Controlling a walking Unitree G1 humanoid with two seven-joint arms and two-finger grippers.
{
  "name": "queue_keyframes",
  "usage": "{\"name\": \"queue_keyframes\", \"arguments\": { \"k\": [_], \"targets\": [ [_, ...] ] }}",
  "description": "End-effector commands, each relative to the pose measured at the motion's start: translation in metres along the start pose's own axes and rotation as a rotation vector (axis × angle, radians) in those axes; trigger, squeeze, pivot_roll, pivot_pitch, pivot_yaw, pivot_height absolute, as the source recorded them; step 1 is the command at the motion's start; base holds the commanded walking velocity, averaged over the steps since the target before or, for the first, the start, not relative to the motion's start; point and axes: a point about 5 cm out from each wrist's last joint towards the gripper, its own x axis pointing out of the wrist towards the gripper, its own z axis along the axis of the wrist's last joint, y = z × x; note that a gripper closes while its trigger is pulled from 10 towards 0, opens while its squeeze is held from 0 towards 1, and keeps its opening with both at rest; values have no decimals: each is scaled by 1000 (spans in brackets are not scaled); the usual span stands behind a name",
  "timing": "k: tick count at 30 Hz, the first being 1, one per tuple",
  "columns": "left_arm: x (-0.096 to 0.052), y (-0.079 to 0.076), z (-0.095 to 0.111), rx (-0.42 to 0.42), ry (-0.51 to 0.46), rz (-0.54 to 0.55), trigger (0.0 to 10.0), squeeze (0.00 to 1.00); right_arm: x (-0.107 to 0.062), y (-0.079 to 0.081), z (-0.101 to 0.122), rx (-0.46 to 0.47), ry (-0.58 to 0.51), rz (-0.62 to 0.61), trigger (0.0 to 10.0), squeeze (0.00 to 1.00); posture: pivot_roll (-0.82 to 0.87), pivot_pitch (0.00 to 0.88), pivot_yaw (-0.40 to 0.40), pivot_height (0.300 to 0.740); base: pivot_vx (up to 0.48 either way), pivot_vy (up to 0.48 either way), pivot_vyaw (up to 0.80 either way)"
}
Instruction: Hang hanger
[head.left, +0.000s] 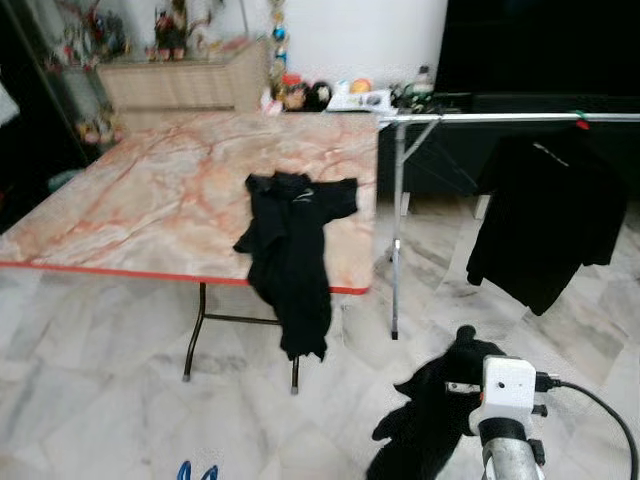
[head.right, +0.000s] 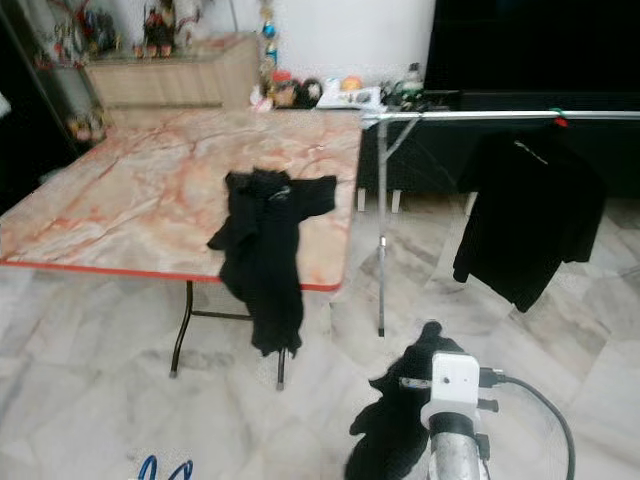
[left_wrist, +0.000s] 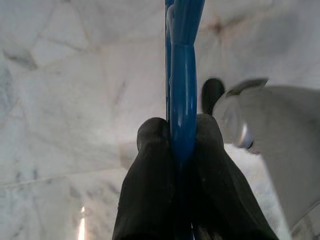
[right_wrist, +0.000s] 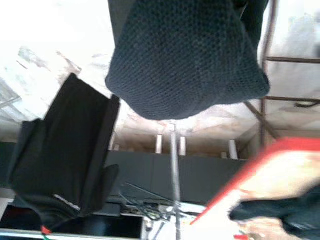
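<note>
Pinching a blue hanger (left_wrist: 183, 95) between two black fingers (left_wrist: 150, 170), left gripper (left_wrist: 180, 135) pressed tight on the plastic, pale marble floor (left_wrist: 75, 75) behind. Blue hanger tips peeking in at the bottom edge of the left eye view, left of centre. Right gripper (head.left: 455, 385) low in the lower right of that view, wrapped in a black garment (head.left: 425, 420); cannot tell whether its fingers are spread or pressed together. Black shirt (head.left: 290, 250) draped over the near edge of a marble-patterned table (head.left: 150, 200) in the centre, hanging down past the red rim. Metal clothes rail (head.left: 500, 118) running along the upper right, another black shirt (head.left: 550, 215) hanging from it. Cluttered cabinet (head.left: 180, 85) at the upper left, against a white wall.
</note>
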Motion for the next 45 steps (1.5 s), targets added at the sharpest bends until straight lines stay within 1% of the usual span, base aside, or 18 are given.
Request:
{"name": "queue_keyframes", "arguments": {
  "k": [1,11,29,45],
  "targets": [
    [0,2,2,16,-5,7,10000,0,3,-4,8,-2,-43,-10,10000,0,44,0,66,740,0,292,0],
    [0,2,4,10,-9,6,10000,0,5,-7,10,0,-53,-18,10000,0,46,0,61,740,0,294,0],
    [0,1,2,1,-5,3,10000,0,5,-5,11,1,-53,-9,10000,0,46,0,56,740,0,296,0],
    [0,0,2,10,-8,5,10000,0,5,-3,11,4,-52,-6,10000,0,49,0,57,740,0,343,0]
  ]
}}
